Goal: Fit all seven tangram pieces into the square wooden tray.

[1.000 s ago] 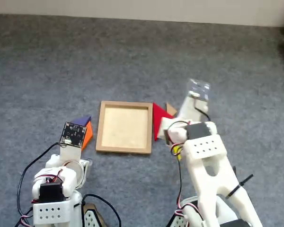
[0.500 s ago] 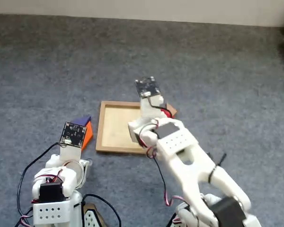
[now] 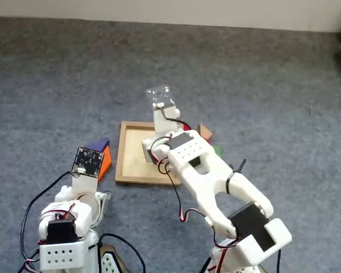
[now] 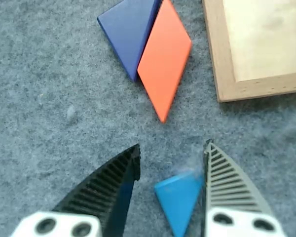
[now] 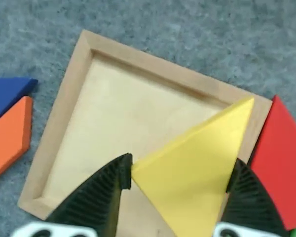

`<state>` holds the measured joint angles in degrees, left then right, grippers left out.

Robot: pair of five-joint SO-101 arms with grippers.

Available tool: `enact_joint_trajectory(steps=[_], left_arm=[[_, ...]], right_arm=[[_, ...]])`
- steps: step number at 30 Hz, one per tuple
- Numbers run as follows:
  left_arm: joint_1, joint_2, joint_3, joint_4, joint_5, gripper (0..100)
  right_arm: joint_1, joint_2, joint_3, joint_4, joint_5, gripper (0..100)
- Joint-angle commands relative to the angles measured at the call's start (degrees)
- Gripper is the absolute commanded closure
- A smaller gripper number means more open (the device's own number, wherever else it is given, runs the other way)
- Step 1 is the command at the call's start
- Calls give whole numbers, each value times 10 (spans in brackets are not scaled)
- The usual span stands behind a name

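Right wrist view: we record the right pincer clamped on a yellow triangle, held over the square wooden tray; left wrist view: the left pincer stands part open, straddling a small blue triangle near the tray's corner.

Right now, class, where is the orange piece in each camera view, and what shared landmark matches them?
High view: orange piece on the carpet, just outside the tray's left rim.
Left wrist view: orange piece against the dark blue piece, near the tray's corner.
Right wrist view: orange piece beside the dark blue piece, outside the tray.
Shared landmark: the tray.
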<state>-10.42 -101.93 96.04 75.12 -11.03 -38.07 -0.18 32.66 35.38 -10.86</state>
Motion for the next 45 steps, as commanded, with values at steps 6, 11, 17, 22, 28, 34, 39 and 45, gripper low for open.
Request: enact_joint_trajectory(steps=[6,11,17,22,28,34,39,45], left_arm=[[-3,-24,11,4,4,786],[-3,-24,11,4,4,786],[-3,-24,11,4,4,786],[-3,-24,11,4,4,786],[-3,-24,11,4,4,786],[-3,-24,11,4,4,786],[-3,-24,11,4,4,786],[-3,-24,11,4,4,786]], right_arm=[[-12,-4,-35,-7,-77,771],[-11,-4,-35,-7,-94,768],[-10,-4,-35,-7,-94,767],[-10,-4,-34,-7,-93,766],[-10,-4,-33,-7,-91,735],[-10,-4,-35,25,-91,627],[-12,-7,-35,28,-90,627],[-15,-10,-45,28,-90,675]])
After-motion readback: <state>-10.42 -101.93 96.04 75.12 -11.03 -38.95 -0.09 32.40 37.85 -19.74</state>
